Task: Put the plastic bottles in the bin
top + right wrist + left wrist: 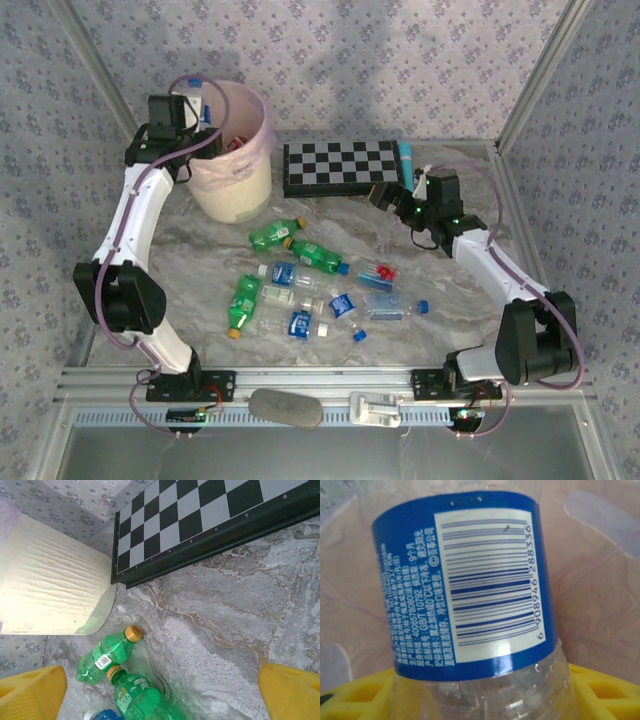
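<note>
Our left pincer (pixel 198 112) holds a clear blue-labelled bottle (pixel 470 580) just above the bin (pixel 235 190); our right pincer (pixel 160 690) hangs wide open over the tabletop (pixel 225 610), with two green bottles (pixel 107 655) lying off to its left

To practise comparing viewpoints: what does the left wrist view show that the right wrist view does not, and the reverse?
Left wrist, not right: a clear bottle with a blue barcode label, gripped in the left hand. Right wrist, not left: the checkerboard, two green bottles, the marble table, under the open right hand. Both: yellow fingers at the bottom corners, and the bin, its pink liner behind the bottle, its cream wall beside the board.
</note>
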`<state>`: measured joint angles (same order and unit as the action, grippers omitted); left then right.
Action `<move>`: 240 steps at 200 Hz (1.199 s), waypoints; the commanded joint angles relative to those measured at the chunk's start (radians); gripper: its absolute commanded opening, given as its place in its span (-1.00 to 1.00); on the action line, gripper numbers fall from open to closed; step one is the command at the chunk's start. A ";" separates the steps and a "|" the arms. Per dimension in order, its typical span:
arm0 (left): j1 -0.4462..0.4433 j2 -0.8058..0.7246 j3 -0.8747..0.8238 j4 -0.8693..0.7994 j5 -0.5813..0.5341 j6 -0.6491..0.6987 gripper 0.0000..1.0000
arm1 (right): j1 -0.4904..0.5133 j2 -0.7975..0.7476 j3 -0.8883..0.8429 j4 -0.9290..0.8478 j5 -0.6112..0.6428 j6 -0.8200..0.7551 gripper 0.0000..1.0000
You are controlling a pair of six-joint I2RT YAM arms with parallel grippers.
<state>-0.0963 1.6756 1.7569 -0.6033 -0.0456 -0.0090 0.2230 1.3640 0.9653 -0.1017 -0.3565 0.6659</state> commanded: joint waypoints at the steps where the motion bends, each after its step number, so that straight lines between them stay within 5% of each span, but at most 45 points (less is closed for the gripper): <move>1: 0.005 0.017 0.059 -0.034 0.013 -0.006 0.12 | 0.004 -0.031 -0.008 -0.030 0.020 -0.019 0.99; 97: 0.003 -0.029 0.069 -0.028 0.042 -0.066 0.91 | 0.003 -0.039 -0.018 -0.029 0.033 -0.025 1.00; 141: -0.037 -0.170 0.012 0.029 0.087 -0.123 1.00 | 0.005 -0.036 -0.030 -0.012 0.030 -0.015 1.00; 188: -0.204 -0.320 -0.143 0.060 -0.008 -0.132 1.00 | 0.024 -0.028 -0.036 -0.004 0.072 -0.012 1.00; 240: -0.243 -0.556 -0.570 0.134 0.052 -0.335 1.00 | 0.056 -0.002 -0.042 0.006 0.177 -0.070 1.00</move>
<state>-0.3241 1.1995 1.3396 -0.4965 -0.0227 -0.2325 0.2680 1.3449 0.9272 -0.1070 -0.2455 0.6525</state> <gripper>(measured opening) 0.999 0.999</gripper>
